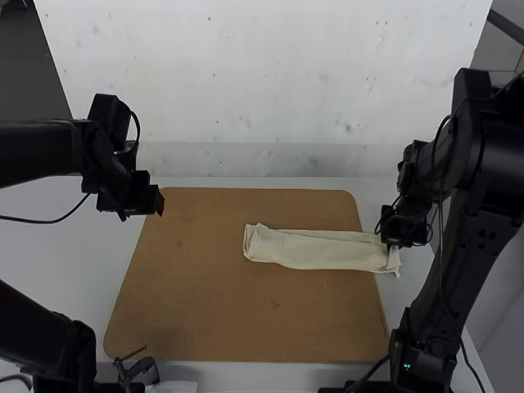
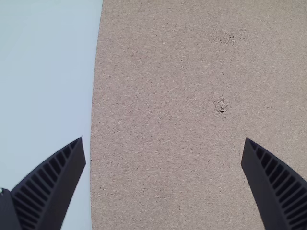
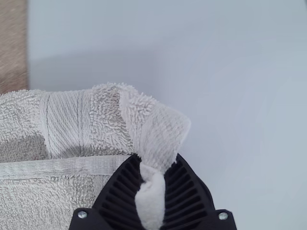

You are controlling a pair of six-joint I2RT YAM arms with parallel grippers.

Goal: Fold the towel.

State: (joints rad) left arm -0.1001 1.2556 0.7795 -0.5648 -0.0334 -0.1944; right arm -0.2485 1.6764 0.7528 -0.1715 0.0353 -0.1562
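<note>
A cream towel [image 1: 327,250] lies as a long narrow folded strip over the right half of the brown board, its right end reaching past the board's edge. At that end is my right gripper [image 1: 393,239]. In the right wrist view, the right gripper [image 3: 152,167] is shut on a pinched piece of the end of the towel [image 3: 67,124], with cloth bulging between its fingers. My left gripper [image 1: 155,205] is over the board's far left corner, away from the towel. In the left wrist view, the left gripper [image 2: 163,153] is open with nothing between its fingers.
The brown board [image 1: 196,303] lies flat on the white table [image 1: 131,254], which extends beyond it on both sides. A pale wall stands behind the table. A small dark device [image 1: 137,370] is at the near edge, left of the middle.
</note>
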